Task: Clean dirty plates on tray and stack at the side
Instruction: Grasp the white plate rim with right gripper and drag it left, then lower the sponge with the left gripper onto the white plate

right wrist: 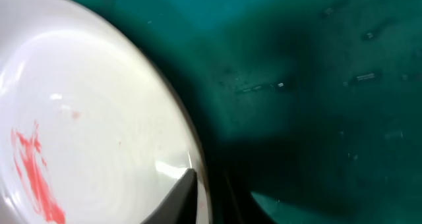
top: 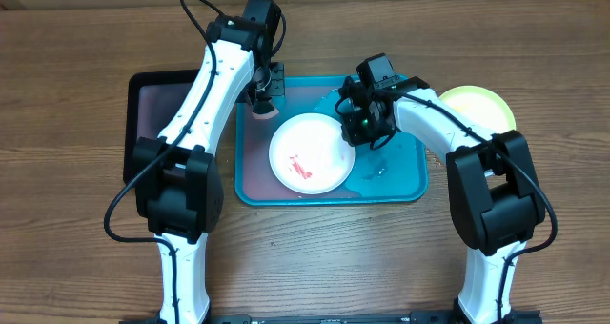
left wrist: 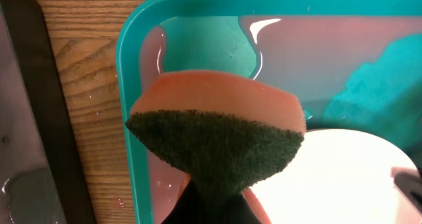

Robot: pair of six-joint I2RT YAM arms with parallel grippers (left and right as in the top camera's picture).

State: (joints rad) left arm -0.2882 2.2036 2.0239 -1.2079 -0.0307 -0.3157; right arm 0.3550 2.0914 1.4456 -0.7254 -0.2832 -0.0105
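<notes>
Sponge (left wrist: 217,128) sits pinched in left claw (top: 264,97); right claw (right wrist: 200,194) clamps white plate (right wrist: 99,112) at rim.

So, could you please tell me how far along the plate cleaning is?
Done: a yellow-green plate sits on the table beside the tray. In hand: the left end effector holds a sponge above the tray, while the right end effector appears to grip the white plate. Left: its red smear needs scrubbing, then stacking.
</notes>
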